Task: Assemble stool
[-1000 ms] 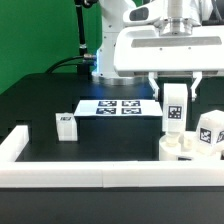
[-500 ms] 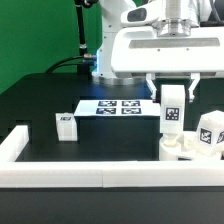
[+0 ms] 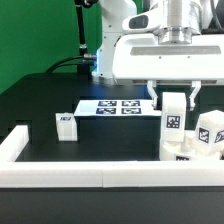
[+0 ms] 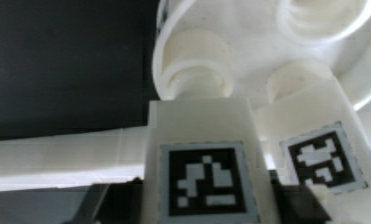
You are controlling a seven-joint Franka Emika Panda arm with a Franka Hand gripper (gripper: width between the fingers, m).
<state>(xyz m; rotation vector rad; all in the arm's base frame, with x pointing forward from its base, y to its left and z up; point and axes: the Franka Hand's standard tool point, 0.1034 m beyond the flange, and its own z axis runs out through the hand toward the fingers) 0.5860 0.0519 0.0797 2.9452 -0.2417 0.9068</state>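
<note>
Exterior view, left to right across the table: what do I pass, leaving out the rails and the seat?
In order: loose leg → marker board → held leg → rightmost leg.

White glossy arm [image 3: 112,20] with a grey cylindrical wrist [image 3: 178,15], a boxy white housing [image 3: 160,55] and slim jaws.

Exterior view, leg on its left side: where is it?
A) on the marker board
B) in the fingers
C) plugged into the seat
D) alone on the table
D: the loose leg sits alone on the black table, apart from the marker board and the seat; the fingers hold a second leg.
</note>
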